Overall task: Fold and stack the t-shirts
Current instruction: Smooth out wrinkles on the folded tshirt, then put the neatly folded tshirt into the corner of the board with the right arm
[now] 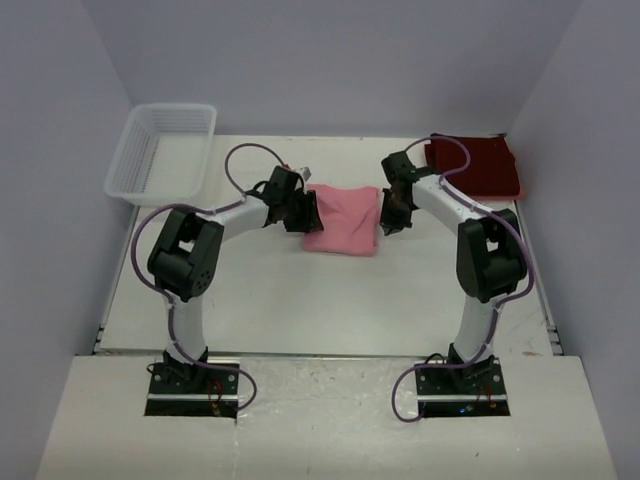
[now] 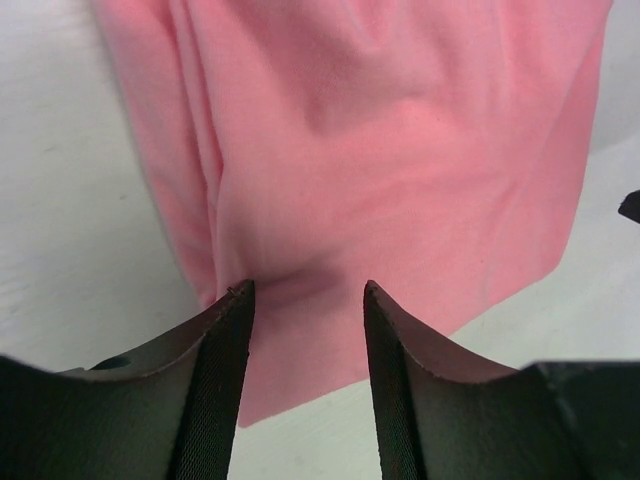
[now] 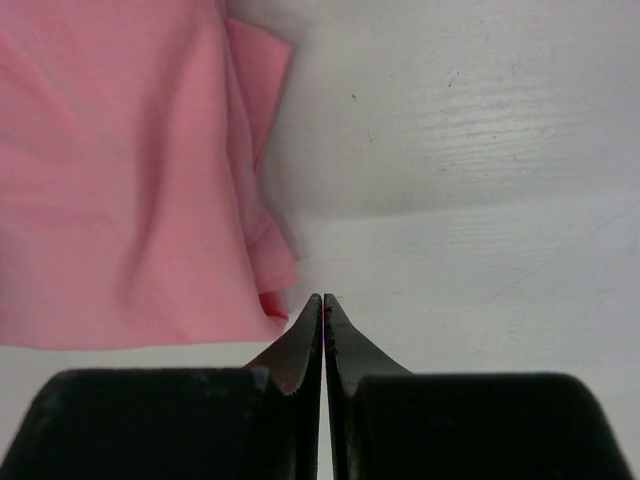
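A folded light pink t-shirt point(image 1: 342, 222) lies in the middle of the table. The dark maroon t-shirt point(image 1: 478, 166) lies folded at the back right corner. My left gripper point(image 1: 306, 212) is at the pink shirt's left edge. In the left wrist view its jaws stand apart over the pink cloth point(image 2: 400, 150), the left gripper point(image 2: 305, 292) open and pinching nothing. My right gripper point(image 1: 390, 214) is at the shirt's right edge. In the right wrist view the right gripper point(image 3: 323, 298) is shut with nothing in it, just beside the corner of the pink shirt point(image 3: 120, 170).
A white lattice basket point(image 1: 160, 150) stands at the back left, partly over the table's edge. Grey walls close the table on three sides. Bare white tabletop point(image 1: 330, 300) lies between the pink shirt and the arm bases.
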Action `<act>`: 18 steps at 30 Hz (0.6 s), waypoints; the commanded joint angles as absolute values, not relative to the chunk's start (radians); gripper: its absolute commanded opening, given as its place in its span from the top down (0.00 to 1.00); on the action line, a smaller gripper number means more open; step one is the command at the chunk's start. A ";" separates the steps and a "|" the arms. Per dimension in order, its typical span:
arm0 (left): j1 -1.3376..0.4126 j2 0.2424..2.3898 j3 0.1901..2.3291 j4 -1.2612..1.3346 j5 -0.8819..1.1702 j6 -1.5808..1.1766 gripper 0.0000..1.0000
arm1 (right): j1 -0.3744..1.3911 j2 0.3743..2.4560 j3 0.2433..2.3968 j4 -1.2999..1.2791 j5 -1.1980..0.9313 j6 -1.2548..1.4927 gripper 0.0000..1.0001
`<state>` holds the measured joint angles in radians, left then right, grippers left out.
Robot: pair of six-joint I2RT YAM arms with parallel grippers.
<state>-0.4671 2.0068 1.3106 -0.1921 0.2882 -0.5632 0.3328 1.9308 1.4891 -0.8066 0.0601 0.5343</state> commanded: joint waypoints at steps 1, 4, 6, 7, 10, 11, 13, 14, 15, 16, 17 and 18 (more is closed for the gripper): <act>-0.471 1.886 1.310 -0.308 0.134 -0.514 0.50 | 0.330 1.858 1.441 -0.726 0.006 0.526 1.00; -0.471 1.817 1.290 -0.345 0.098 -0.509 0.50 | 0.330 1.818 1.366 -0.671 -0.046 0.531 1.00; -0.471 1.787 1.276 -0.371 0.066 -0.515 0.51 | 0.330 1.789 1.344 -0.660 -0.066 0.529 1.00; -0.469 1.749 1.252 -0.371 0.058 -0.520 0.51 | 0.330 1.783 1.333 -0.660 -0.066 0.526 1.00; -0.492 1.663 1.215 -0.364 0.022 -0.506 0.50 | 0.330 1.750 1.310 -0.652 -0.060 0.520 1.00; -0.527 1.640 1.210 -0.364 0.000 -0.493 0.49 | 0.330 1.737 1.307 -0.650 -0.067 0.514 1.00; -0.578 1.577 1.192 -0.344 -0.067 -0.434 0.48 | 0.328 1.720 1.293 -0.644 -0.064 0.512 1.00; -0.630 1.560 1.186 -0.336 -0.108 -0.411 0.48 | 0.324 1.712 1.290 -0.644 -0.060 0.512 1.00; -0.652 1.537 1.171 -0.324 -0.126 -0.381 0.48 | 0.321 1.701 1.289 -0.646 -0.055 0.515 1.00; -0.690 1.531 1.164 -0.321 -0.149 -0.374 0.48 | 0.316 1.697 1.290 -0.647 -0.063 0.515 0.99; -0.705 1.526 1.160 -0.321 -0.187 -0.364 0.48 | 0.307 1.691 1.290 -0.646 -0.072 0.506 0.95; -0.721 1.526 1.154 -0.318 -0.208 -0.347 0.48 | 0.302 1.686 1.293 -0.649 -0.078 0.502 0.86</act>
<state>-0.6712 1.5612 1.1778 -0.3462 -0.0822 -0.4370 0.3241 1.7390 1.2991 -0.6754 -0.0528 0.5270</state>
